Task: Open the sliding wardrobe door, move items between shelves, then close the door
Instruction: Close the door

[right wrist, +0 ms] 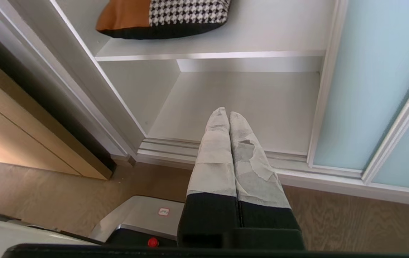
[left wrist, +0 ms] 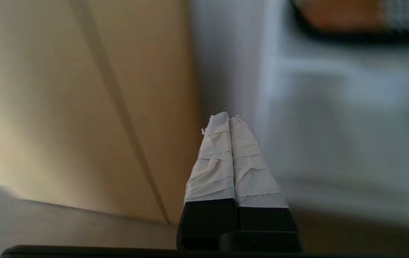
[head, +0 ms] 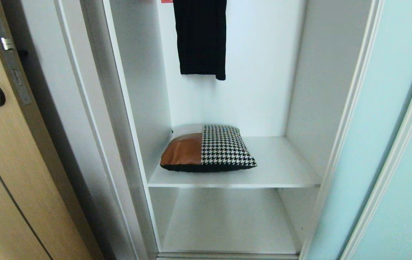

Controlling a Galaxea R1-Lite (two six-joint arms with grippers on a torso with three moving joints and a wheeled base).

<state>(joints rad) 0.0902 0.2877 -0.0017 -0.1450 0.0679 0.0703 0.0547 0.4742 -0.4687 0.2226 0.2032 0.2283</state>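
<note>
The frosted aqua sliding wardrobe door (head: 379, 144) (right wrist: 362, 82) stands slid to the right, leaving the white interior open. A patchwork pillow (head: 207, 148) (right wrist: 161, 16) of tan, houndstooth and black lies on the upper shelf (head: 281, 169) (right wrist: 261, 32), toward its left side. The lower shelf (head: 227, 220) (right wrist: 247, 104) is bare. Neither arm shows in the head view. My left gripper (left wrist: 229, 116) is shut and empty, low in front of the wardrobe's left edge. My right gripper (right wrist: 225, 111) is shut and empty, low above the floor before the lower shelf.
A black garment (head: 200, 36) hangs at the top of the wardrobe. A light wooden door (head: 7, 162) with dark knobs stands at the left. The door track (right wrist: 297, 168) runs along the wooden floor (right wrist: 351, 222). My base (right wrist: 136, 218) sits below the right gripper.
</note>
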